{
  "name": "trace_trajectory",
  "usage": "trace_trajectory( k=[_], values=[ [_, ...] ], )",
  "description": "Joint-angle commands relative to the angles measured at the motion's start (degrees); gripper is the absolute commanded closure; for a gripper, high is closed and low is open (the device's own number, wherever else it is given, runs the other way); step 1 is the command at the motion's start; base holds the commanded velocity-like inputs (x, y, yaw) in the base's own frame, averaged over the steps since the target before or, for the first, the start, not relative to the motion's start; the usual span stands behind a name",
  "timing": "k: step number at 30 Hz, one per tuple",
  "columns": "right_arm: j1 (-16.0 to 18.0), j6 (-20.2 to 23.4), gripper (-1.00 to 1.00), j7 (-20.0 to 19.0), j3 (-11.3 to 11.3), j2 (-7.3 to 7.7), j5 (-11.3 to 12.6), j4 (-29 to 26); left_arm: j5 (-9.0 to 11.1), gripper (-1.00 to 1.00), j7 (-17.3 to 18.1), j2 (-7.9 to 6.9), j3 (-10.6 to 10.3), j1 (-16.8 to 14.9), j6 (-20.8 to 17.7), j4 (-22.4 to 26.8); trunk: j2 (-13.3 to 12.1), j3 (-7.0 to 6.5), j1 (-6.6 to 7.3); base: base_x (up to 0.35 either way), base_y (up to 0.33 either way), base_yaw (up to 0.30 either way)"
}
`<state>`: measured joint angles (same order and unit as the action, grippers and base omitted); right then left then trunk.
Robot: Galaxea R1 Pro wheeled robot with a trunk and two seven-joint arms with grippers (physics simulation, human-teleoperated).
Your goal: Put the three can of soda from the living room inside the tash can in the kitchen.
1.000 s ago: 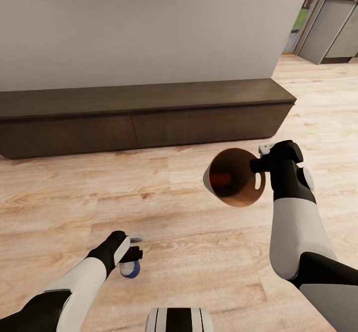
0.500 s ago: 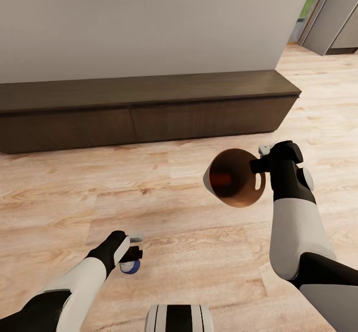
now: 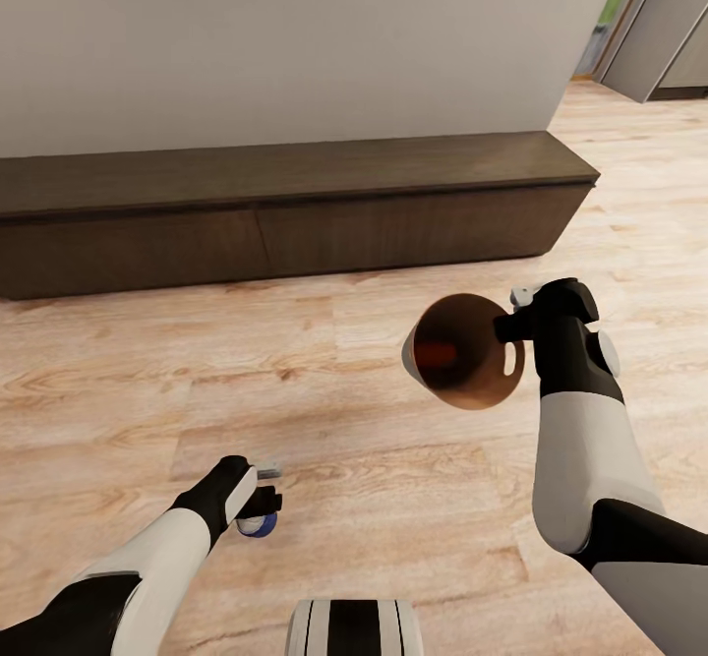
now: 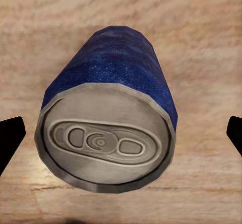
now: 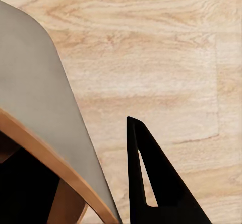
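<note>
One orange can [image 3: 440,352] lies inside the trash can [image 3: 462,351] that our right gripper [image 3: 514,327] clamps by the rim, in front of the long dark bench [image 3: 285,208]; our left gripper [image 3: 261,499] is open over the dark blue can [image 3: 258,526]; we judge the third can and the kitchen trip remain.

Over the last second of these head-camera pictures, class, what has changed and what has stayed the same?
The camera moved: the whole picture shifted, with the dark bench sitting higher in view. Nothing was taken or let go. The left gripper is open over the blue soda can as before; the right gripper keeps the trash can by its rim, tilted, something orange inside.
</note>
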<state>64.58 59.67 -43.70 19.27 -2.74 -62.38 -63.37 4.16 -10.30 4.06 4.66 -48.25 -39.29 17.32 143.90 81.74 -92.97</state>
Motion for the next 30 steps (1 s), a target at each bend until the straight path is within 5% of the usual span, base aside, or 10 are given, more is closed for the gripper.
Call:
trace_trajectory(
  k=[1,8,14,15,25,30],
  values=[
    [0.0,0.3,1.00,-0.2,0.0,-0.04,1.0,0.0,0.0,-1.00,0.0,0.01,0.0,0.0,0.0,0.0,0.0,0.22,-0.02,0.000,0.000,0.000],
    [0.0,0.3,1.00,-0.2,0.0,0.00,1.0,0.0,0.0,-1.00,0.0,0.07,0.0,0.0,0.0,0.0,0.1,1.77,-0.20,0.000,0.000,0.000],
    [0.0,0.3,1.00,-0.2,0.1,0.01,1.0,0.0,0.0,-1.00,0.0,0.04,0.0,0.0,0.0,0.0,0.1,1.77,-0.20,0.000,0.000,0.000],
    [-0.1,0.3,1.00,-0.2,0.1,0.01,1.0,0.0,0.0,1.00,0.0,0.02,0.0,0.0,0.0,0.0,0.1,1.77,-0.20,0.000,0.000,0.000],
    [-0.1,0.3,1.00,-0.2,0.1,0.01,1.0,0.0,0.0,1.00,-0.1,0.00,0.0,0.0,0.3,0.1,0.1,1.77,-0.20,0.000,0.000,0.000],
    [-0.1,0.3,1.00,-0.2,0.1,0.01,1.0,0.0,-0.1,1.00,-0.1,0.06,-0.1,0.0,0.3,-0.2,0.0,0.66,-0.07,0.000,0.000,0.000]
  ],
)
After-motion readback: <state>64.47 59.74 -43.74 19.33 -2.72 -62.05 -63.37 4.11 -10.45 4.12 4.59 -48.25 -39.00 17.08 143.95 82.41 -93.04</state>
